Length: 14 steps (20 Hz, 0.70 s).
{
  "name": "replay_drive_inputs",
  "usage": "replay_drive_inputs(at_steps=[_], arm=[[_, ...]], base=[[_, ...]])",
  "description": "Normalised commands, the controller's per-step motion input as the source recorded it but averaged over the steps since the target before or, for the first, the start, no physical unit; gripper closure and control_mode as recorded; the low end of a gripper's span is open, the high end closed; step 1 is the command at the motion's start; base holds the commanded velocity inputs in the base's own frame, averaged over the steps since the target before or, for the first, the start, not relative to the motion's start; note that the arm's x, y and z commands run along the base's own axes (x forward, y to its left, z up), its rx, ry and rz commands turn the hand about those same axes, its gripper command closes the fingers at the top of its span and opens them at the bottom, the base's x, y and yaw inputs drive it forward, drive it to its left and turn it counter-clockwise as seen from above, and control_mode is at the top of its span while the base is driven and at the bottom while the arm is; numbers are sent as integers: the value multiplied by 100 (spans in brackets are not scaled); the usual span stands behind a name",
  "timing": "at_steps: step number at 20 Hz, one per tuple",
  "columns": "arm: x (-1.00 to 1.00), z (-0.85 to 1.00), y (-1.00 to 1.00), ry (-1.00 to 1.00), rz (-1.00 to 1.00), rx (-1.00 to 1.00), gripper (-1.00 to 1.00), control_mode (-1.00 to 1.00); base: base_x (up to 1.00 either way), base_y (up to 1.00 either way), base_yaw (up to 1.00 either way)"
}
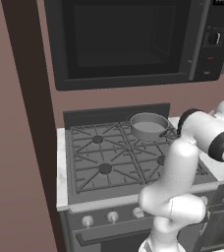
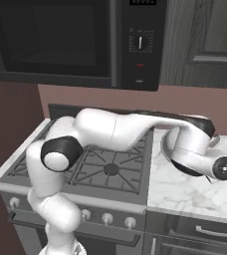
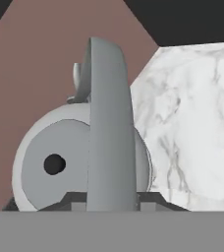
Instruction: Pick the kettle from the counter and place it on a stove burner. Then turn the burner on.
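Above the white marble tabletop (image 3: 197, 123) hangs the tilted kettle (image 3: 50, 162), its arched handle (image 3: 111, 128) running between the 2 fingers (image 3: 74, 201), apparently closed on it for lifting.

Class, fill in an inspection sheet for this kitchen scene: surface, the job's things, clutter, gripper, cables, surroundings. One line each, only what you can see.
Surface: white marble counter right of the stove.
Job's things: kettle close before the hand camera, its arched handle between the finger tips; burner under its grate, bare.
Clutter: grey pot on the back right grate.
Gripper: gripper low around the kettle handle; kettle held off the counter.
Cables: nothing seen.
Surroundings: dark microwave above, brown wall, silver knobs on the stove front.
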Motion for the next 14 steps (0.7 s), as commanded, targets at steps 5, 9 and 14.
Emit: replay_drive_inputs(at_steps=[5,9,14], arm=[[-91,57,67,-12,3,0,100,-100],[-81,26,96,0,10,0,100,-100],[-43,6,100,0,9,0,100,-100]], base=[[0,0,0],[0,0,0],[0,0,0]])
